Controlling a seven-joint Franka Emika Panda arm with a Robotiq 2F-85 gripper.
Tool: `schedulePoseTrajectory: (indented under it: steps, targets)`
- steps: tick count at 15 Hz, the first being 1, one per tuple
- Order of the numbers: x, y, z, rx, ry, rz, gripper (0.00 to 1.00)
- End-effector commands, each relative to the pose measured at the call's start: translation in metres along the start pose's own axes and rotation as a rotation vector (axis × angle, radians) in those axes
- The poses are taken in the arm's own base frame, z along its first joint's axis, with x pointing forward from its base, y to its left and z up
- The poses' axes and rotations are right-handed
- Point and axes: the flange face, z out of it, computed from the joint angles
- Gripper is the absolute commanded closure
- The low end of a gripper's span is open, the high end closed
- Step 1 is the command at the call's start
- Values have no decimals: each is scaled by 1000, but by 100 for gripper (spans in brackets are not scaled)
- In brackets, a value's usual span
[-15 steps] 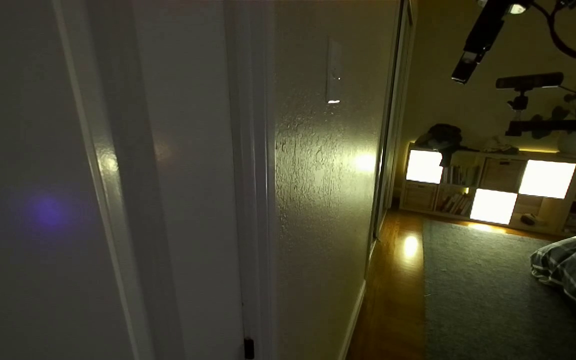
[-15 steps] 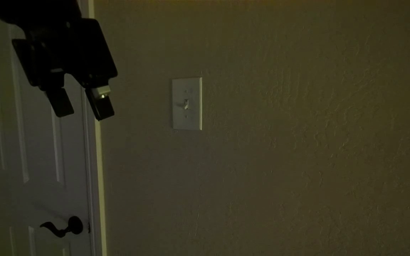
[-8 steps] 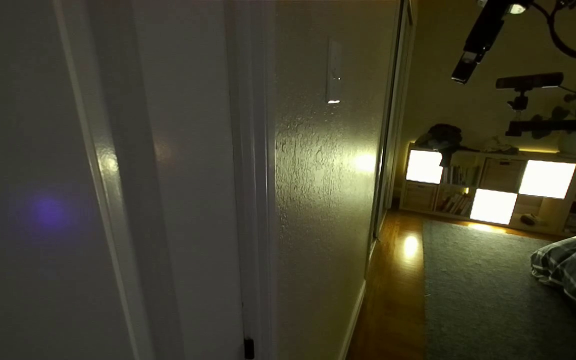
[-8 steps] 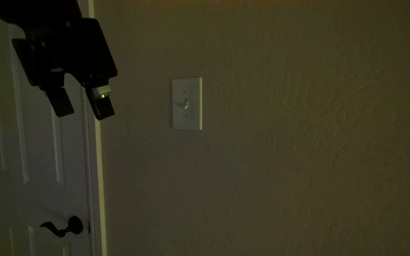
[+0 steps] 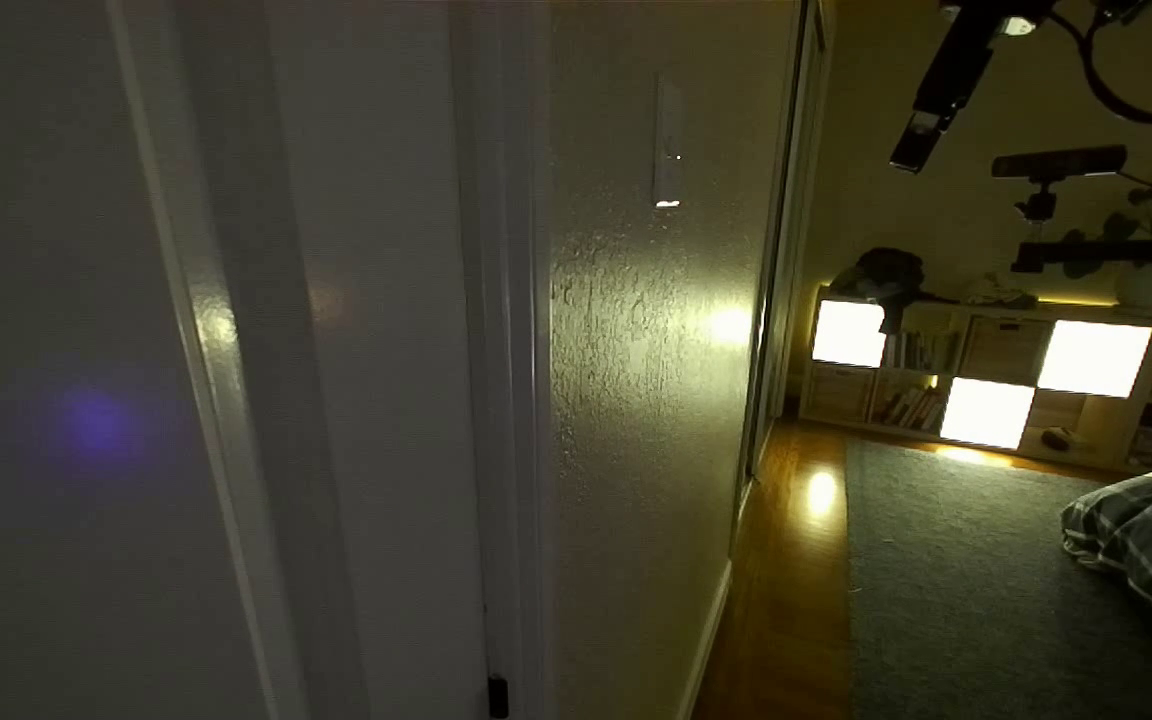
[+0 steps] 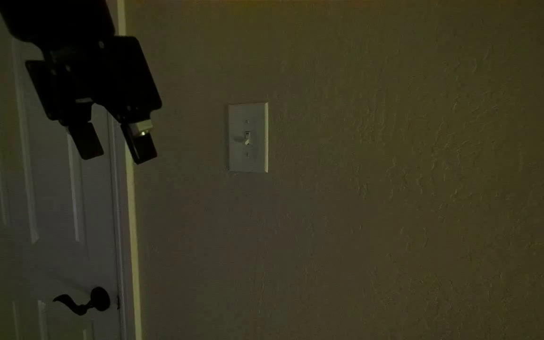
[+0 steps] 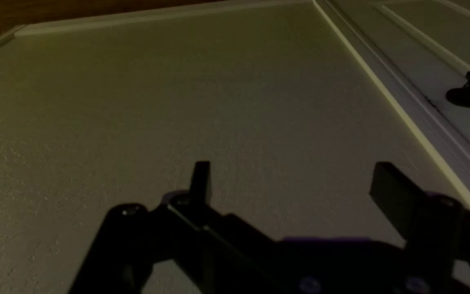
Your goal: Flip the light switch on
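Wrist view: gripper (image 7: 292, 171) spread, nothing between its jaws, nothing in frame to flip. In an exterior view the light switch (image 6: 247, 137) sits to the tool's side, untouched; presumably approach, next crossing over and pushing the toggle (image 6: 247, 139), probably upward. In an exterior view the plate (image 5: 668, 140) shows edge-on, toggle barely legible.

The light switch (image 6: 247, 138) sat on the wall (image 6: 395, 212), right of the door (image 6: 50, 189).
In an exterior view the pincer (image 6: 119, 159) hung left of the switch, well apart, before the door frame (image 6: 128, 255). In an exterior view a bundle (image 5: 884, 274) lay on the bookshelf (image 5: 1114, 428) near its left corner, beyond the rug (image 5: 956, 580).
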Motion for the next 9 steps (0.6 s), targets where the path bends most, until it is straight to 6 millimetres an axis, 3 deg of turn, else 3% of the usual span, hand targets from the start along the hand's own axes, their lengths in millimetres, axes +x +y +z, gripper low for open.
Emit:
schedulePoseTrajectory:
  steps: [1,9]
  targets:
    - [20,-7,5,8,40,-4,0]
    - [68,-20,27,28,147,2,3]
